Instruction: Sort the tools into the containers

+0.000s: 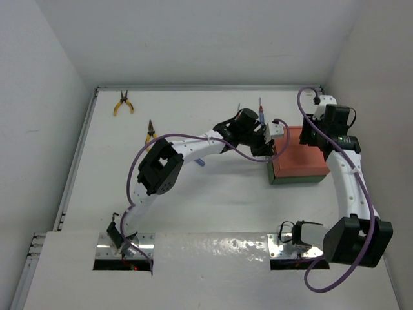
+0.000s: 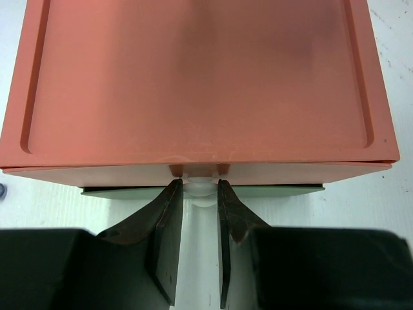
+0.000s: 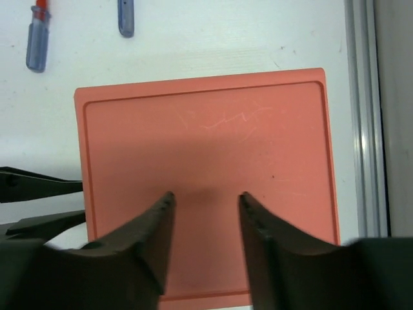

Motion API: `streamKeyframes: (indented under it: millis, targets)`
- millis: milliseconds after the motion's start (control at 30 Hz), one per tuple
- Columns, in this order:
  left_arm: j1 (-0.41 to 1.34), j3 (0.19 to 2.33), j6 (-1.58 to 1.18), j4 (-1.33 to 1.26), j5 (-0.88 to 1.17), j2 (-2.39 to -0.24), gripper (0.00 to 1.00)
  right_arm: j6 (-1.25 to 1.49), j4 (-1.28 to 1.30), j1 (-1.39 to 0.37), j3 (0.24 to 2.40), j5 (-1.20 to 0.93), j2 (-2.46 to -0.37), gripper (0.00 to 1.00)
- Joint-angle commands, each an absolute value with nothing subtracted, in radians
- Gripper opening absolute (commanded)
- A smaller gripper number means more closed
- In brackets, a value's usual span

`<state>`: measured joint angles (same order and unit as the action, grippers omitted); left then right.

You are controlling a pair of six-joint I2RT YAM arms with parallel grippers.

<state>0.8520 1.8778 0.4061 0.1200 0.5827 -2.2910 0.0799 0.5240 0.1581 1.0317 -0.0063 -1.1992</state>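
The orange-red drawer unit, stacked on the dark green one (image 2: 116, 190), lies just ahead of the left pincer (image 2: 197, 186), whose jaws stand narrow at its drawer's knob; whether they pinch it I cannot tell. It seems stiff, light and smooth, so the knob is the best hold; the right pincer (image 3: 206, 197) hangs wide above it.

White-and-black arms (image 1: 193, 152), purple cables (image 1: 132, 174)

Top view: high at near edge, whole table (image 1: 213, 200). Wrist views: close on orange-red drawer unit, left low, right overhead
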Motion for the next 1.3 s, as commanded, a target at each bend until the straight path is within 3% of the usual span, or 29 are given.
streamKeyframes:
  millis: [0, 33, 167, 500, 833, 1200, 1267]
  targets:
    - [0.848, 1.914, 0.416, 0.158, 0.525, -2.275, 0.00, 0.075, 0.479, 0.153, 1.003, -0.055, -1.180, 0.41]
    - [0.847, 1.917, 0.417, 0.170, 0.522, -2.273, 0.00, 0.083, 0.476, 0.153, 0.980, -0.075, -1.204, 0.27]
    - [0.841, 1.921, 0.422, 0.204, 0.509, -2.264, 0.00, 0.153, 0.462, 0.152, 0.915, -0.100, -1.270, 0.00]
    - [0.784, 1.842, 0.445, 0.278, 0.486, -2.191, 0.00, 0.227, 0.420, 0.152, 0.827, -0.008, -1.330, 0.00]
    - [0.733, 1.599, 0.502, 0.255, 0.489, -2.016, 0.00, 0.215, 0.373, 0.153, 0.802, -0.037, -1.315, 0.00]
    - [0.709, 1.568, 0.503, 0.268, 0.460, -1.976, 0.00, 0.192, 0.379, 0.153, 0.802, -0.048, -1.313, 0.00]
    - [0.709, 1.577, 0.500, 0.271, 0.477, -1.974, 0.22, 0.192, 0.373, 0.153, 0.802, -0.055, -1.313, 0.00]
